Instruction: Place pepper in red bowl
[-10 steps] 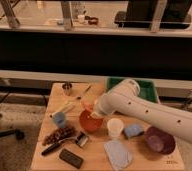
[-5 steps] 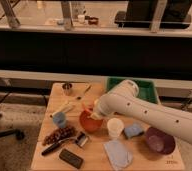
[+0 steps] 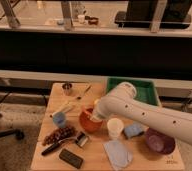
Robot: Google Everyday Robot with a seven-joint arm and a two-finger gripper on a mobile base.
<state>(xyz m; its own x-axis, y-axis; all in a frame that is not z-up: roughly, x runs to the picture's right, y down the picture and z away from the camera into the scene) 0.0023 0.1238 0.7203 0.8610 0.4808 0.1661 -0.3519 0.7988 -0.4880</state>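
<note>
The red bowl (image 3: pixel 87 123) sits on the wooden table (image 3: pixel 96 160), left of centre, partly covered by my white arm (image 3: pixel 139 111). My gripper (image 3: pixel 95 114) is at the end of the arm, down over the right side of the red bowl, mostly hidden by the arm. The pepper does not show; it may be hidden by the arm or the gripper.
A dark purple bowl (image 3: pixel 159 141) sits at the right. A white cup (image 3: pixel 115 128), a blue sponge (image 3: pixel 133 131) and a grey cloth (image 3: pixel 117 152) lie near the arm. A green tray (image 3: pixel 139 87) is behind. A blue cup (image 3: pixel 59 119), grapes (image 3: pixel 59 134), a black block (image 3: pixel 70 158) and a metal cup (image 3: pixel 67 88) stand left.
</note>
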